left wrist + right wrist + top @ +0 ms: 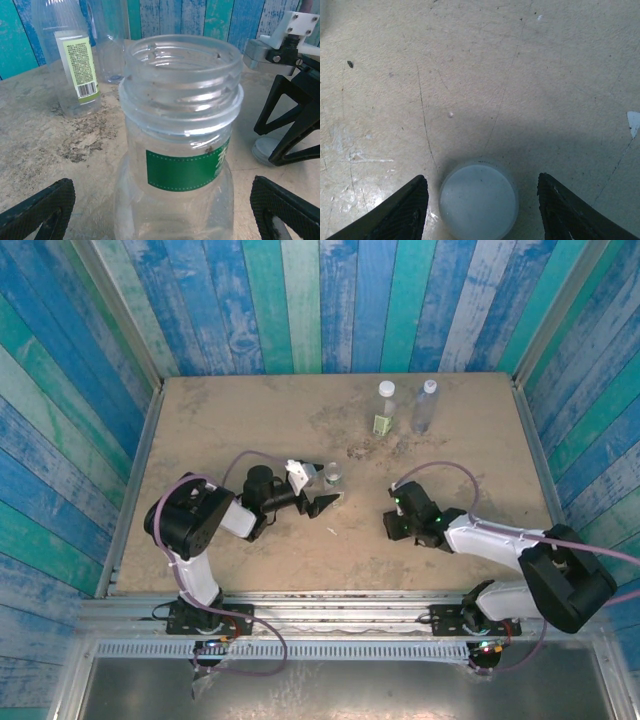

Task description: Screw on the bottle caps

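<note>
On the bench [250,430]: three bottles and one loose cap [478,201] are set on a tan, scuffed surface walled by blue and green planks [300,300].
Left gripper [330,488]: it is held wide open and roughly level with the bench. One finger [42,210] is placed on either side of the short bottle [180,150]. Clear gaps are left on both sides, and nothing is gripped.
Right gripper [482,180]: it is pointed down at a slant toward the bench, with its jaws partly open and straddling the loose cap. A strip of bench is seen between each finger and the cap, so nothing is held.
Taller bottle [384,412]: it is stood upright near the far edge, right of centre. Its long axis is vertical and its neck points up. A pale green label is carried on its side, and a white cap [386,388] is seated on its neck.
Blue-tinted bottle [425,408]: it is stood upright just beside the taller one, on its right. Its long axis is vertical, and another white cap is seated on top.
Short bottle: it is stood upright near mid-bench, well apart from the far pair. Its long axis is vertical, and its threaded mouth points up and is uncapped. A green label band is faced toward the left wrist camera.
Loose cap: it is laid flat on the bench to the right of the short bottle. Its round face is turned upward, and its axis is vertical.
</note>
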